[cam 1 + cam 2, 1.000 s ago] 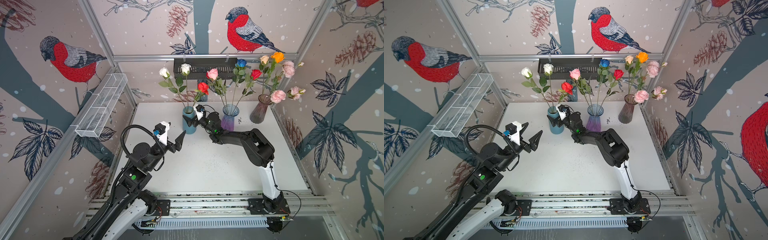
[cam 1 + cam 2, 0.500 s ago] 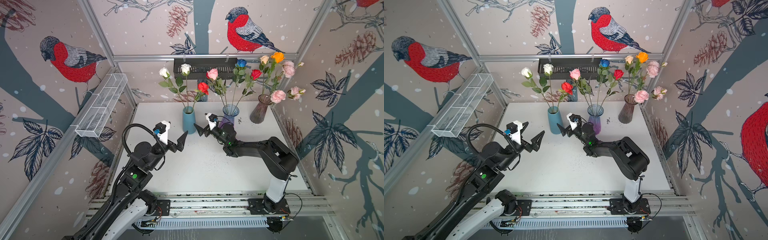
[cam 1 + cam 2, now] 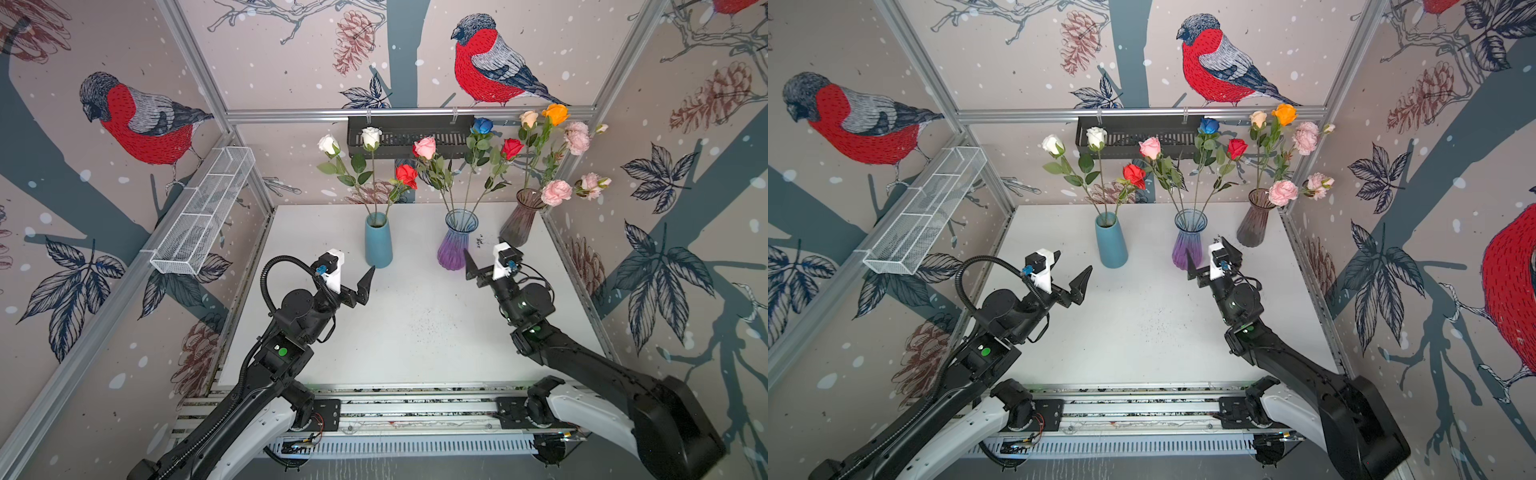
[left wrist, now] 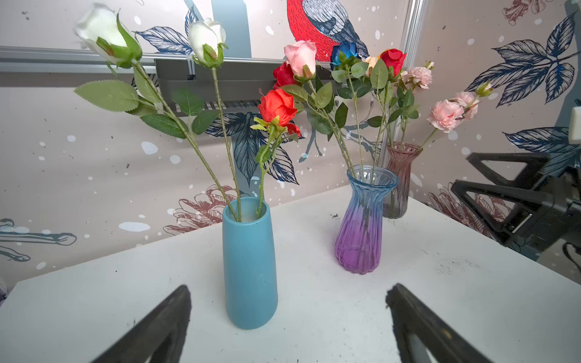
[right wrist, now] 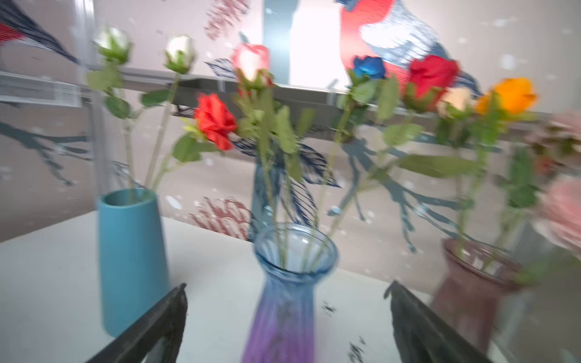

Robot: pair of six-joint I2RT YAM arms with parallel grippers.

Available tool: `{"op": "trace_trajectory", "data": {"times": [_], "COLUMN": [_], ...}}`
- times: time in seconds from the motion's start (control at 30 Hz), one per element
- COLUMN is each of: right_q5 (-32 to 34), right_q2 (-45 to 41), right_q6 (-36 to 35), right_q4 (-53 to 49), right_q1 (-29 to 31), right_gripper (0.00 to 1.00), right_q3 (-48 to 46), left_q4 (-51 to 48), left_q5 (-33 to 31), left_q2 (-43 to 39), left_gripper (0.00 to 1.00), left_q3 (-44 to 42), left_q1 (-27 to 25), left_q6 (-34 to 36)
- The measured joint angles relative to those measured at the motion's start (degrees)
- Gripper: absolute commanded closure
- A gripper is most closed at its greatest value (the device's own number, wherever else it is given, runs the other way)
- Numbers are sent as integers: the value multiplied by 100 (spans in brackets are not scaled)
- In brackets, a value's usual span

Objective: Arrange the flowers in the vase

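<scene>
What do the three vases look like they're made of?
Teal vase: opaque, matte, evenly coloured; probably ceramic, maybe painted. Blue-to-purple vase: ribbed, glossy, and you can see through its wall; glass or clear plastic. Smoky brown vase: ribbed and translucent too; likely the same.

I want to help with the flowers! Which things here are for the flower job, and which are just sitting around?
For the job:
the flowers, all standing in vases
teal vase
blue-purple glass vase
brownish glass vase

Just sitting around:
white wire basket on the side wall
black rack hanging on the back rail
</scene>
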Motion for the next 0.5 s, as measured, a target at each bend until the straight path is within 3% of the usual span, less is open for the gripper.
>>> {"op": "trace_trajectory", "data": {"times": [0.23,0.33,0.5], "right_q5": [468,463,313], "right_q2": [-688,-304,1191], "right_q6": [400,437,542], "right_q4": [-459,-195,874], "right_q1": [-1342,-1733,-1963], "right_gripper": [1,1,1], "right_q3": [-925,-1167,-1379], "left_q4": [284,380,428], "left_q5": [-448,-546,-590], "left_q2": [-17,85,378], "left_gripper": [3,3,3], "left_q3": [-330,-363,-378], "left_q1": [20,22,24], "left_q6": [157,192,306]}}
